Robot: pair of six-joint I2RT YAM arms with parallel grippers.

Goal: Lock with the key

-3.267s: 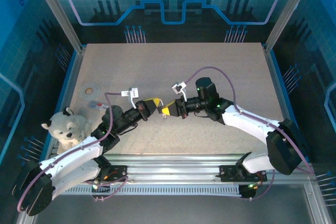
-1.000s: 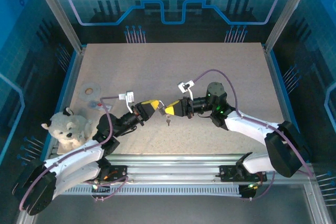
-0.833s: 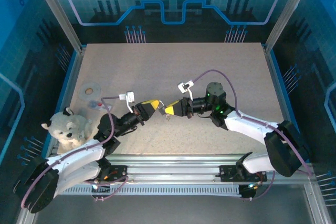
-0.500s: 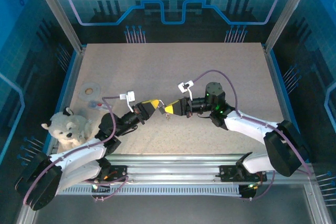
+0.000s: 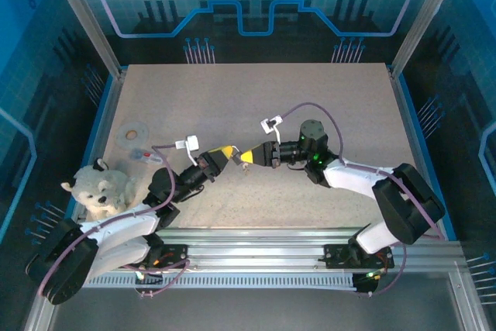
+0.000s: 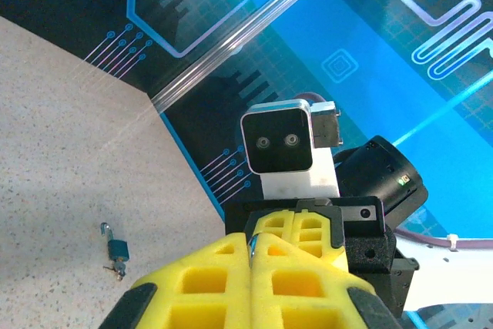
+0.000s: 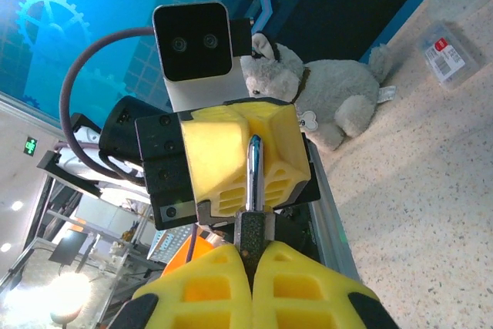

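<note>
My two grippers meet tip to tip above the middle of the table. The right gripper [image 5: 243,157] [image 7: 253,250] is shut on the dark body of a padlock. The padlock's shackle points straight at the left gripper [image 5: 230,151] [image 6: 252,248]. That gripper is shut, and a thin metallic sliver, the padlock's shackle, shows between its yellow fingertips. A small teal padlock [image 6: 117,250] [image 5: 246,170] lies on the table below the grippers, shackle up in the left wrist view, with something small and metallic at its bottom end.
A grey plush animal [image 5: 99,191] [image 7: 316,90] sits at the table's near left edge. Beyond it lie a small clear box [image 5: 139,154] [image 7: 447,53] and a flat ring [image 5: 133,131]. The speckled table [image 5: 310,98] is bare toward the far side and the right.
The right gripper has drifted slightly toward the far side; the left has hardly moved. Both stay shut. The padlock on the table has not moved.
</note>
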